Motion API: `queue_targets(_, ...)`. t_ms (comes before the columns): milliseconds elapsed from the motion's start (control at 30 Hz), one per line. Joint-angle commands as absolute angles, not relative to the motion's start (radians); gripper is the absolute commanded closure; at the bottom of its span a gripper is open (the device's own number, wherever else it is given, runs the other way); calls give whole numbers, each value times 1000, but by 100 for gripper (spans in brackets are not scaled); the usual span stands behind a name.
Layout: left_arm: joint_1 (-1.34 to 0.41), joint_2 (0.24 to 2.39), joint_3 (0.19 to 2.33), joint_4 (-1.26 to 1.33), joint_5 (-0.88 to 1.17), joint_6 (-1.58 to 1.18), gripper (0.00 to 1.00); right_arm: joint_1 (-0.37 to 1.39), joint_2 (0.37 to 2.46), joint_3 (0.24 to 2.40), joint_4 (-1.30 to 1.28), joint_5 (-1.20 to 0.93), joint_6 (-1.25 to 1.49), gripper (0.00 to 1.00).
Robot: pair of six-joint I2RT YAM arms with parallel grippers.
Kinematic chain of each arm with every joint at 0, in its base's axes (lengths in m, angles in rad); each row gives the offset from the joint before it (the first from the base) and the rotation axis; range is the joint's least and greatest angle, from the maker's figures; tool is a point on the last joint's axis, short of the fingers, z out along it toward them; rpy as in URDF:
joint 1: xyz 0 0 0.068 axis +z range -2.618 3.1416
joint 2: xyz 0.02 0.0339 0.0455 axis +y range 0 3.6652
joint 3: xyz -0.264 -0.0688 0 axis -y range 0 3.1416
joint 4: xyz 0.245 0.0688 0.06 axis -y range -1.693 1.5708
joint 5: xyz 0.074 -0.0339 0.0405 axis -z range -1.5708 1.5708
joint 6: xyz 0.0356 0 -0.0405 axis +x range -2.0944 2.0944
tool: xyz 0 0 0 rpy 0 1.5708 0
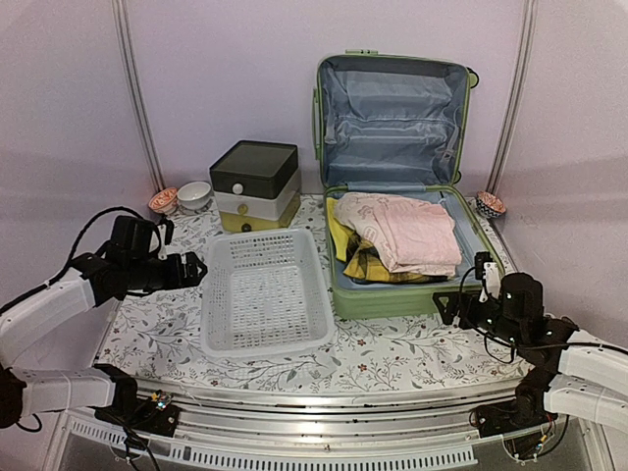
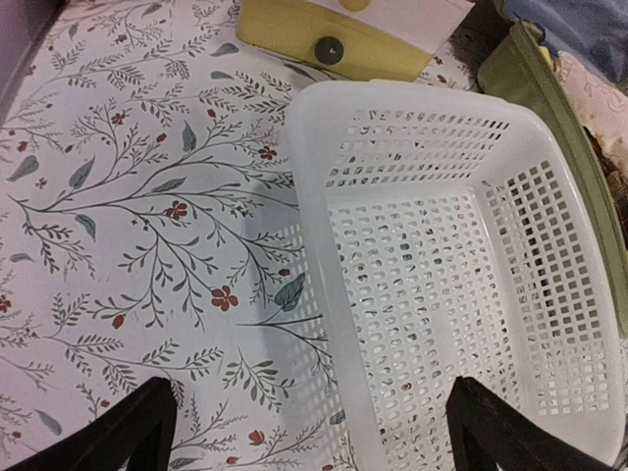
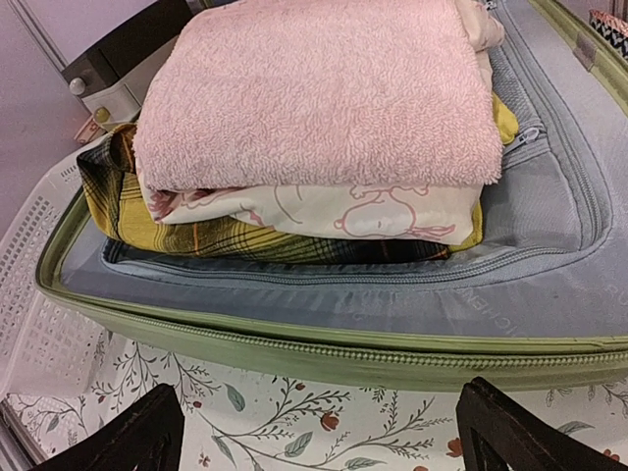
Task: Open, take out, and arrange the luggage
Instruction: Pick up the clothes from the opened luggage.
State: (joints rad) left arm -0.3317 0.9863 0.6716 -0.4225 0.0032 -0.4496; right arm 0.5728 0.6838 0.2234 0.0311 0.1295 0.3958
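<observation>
Right wrist view: I see my right fingers spread wide and holding nothing. The luggage lies open on the counter just ahead of them, with folded clothes stacked inside. My left fingers are wide too, over the basket edge, and the luggage is beyond it to their right.

Drawer box cut off at top edge of left wrist view, luggage clipped at upper right, plaid cloth mostly hidden under pink towel in right wrist view
</observation>
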Motion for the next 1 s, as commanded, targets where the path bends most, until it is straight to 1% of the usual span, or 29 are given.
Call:
queue_targets(0,-330,985,722,-453,19,-396,2,569,684,252,53,127,387,1)
queue_targets(333,-331,972,704,-422,117,-362,2,569,765,285,35,154,390,1)
queue_targets(633,-333,933,692,-402,178,-369,2,569,724,299,18,141,406,1)
queue_targets(833,-334,928,695,-407,176,-385,2,569,723,442,-110,57,396,1)
queue_targets(967,-334,903,688,-399,178,-394,2,569,761,560,-202,75,390,1)
